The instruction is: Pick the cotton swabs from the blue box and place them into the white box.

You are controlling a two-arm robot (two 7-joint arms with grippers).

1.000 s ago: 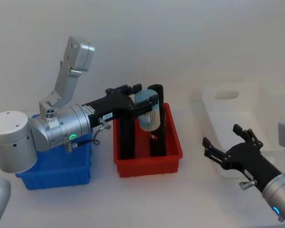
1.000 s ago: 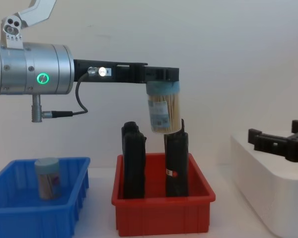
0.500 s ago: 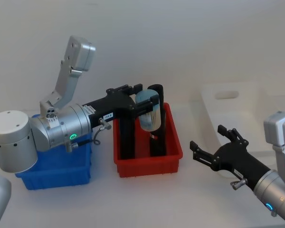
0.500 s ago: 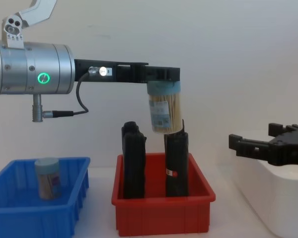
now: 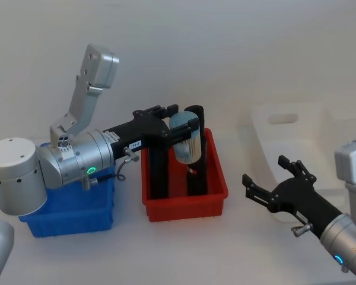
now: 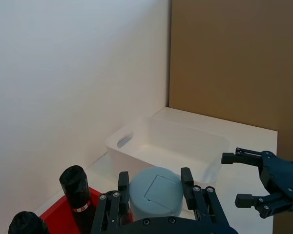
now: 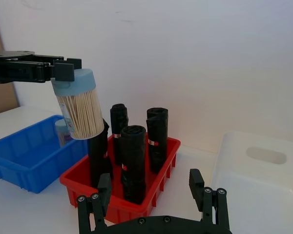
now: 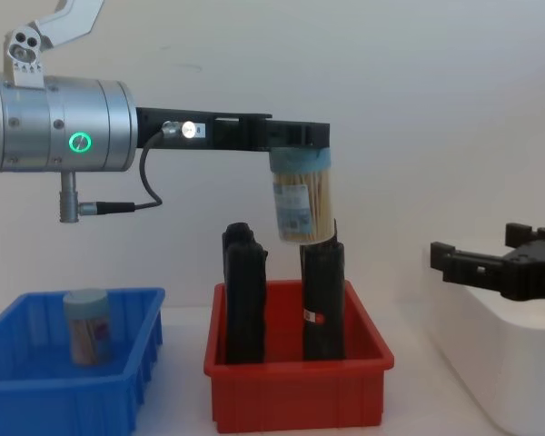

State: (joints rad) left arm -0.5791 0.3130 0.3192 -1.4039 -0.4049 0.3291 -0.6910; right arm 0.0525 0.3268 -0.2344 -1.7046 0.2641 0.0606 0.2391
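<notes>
My left gripper [image 5: 181, 126] is shut on a jar of cotton swabs [image 5: 186, 144], holding it by its pale blue top in the air above the red bin. From the side the jar [image 8: 300, 202] hangs just over the black objects. A second jar [image 8: 86, 325] stands in the blue box [image 8: 36, 400] at the left. The white box [image 5: 296, 127] sits at the right. My right gripper [image 5: 263, 171] is open and holds nothing. It hovers by the white box's near left corner, fingers pointing toward the red bin.
Between the two boxes, the red bin [image 5: 187, 208] holds tall black upright objects [image 5: 160, 172]. A plain white wall runs behind the table. A brown panel [image 6: 234, 63] stands past the white box [image 6: 136, 157].
My right gripper swung left toward the red bin, then eased back a little to the right. The left arm and its jar have not moved.
</notes>
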